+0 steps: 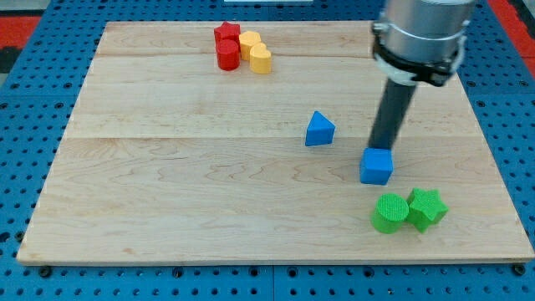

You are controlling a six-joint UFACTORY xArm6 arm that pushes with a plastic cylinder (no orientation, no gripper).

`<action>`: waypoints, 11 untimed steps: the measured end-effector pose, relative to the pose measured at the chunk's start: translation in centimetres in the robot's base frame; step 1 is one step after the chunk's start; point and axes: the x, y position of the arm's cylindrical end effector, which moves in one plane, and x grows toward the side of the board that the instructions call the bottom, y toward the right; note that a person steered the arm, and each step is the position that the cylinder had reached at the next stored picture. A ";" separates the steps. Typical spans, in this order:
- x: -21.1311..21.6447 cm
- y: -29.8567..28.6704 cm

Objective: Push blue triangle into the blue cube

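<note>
The blue triangle (319, 130) lies on the wooden board (167, 167), right of centre. The blue cube (377, 165) sits to its lower right, a short gap apart from it. My dark rod comes down from the view's top right, and my tip (381, 148) stands right at the cube's top edge, just behind it and touching or nearly touching it. The tip is to the right of the blue triangle, well apart from it.
A green cylinder (389, 212) and a green star (427, 208) sit side by side below the cube. At the top of the board a red star (226, 35), a red cylinder (227, 55), a yellow block (249, 43) and a yellow heart (261, 59) cluster together.
</note>
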 end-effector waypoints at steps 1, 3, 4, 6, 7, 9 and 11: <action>2.2 0.6; -3.4 0.3; -7.5 -4.4; -6.0 -13.3; -3.2 -8.5; -0.6 -3.9; -1.9 -3.8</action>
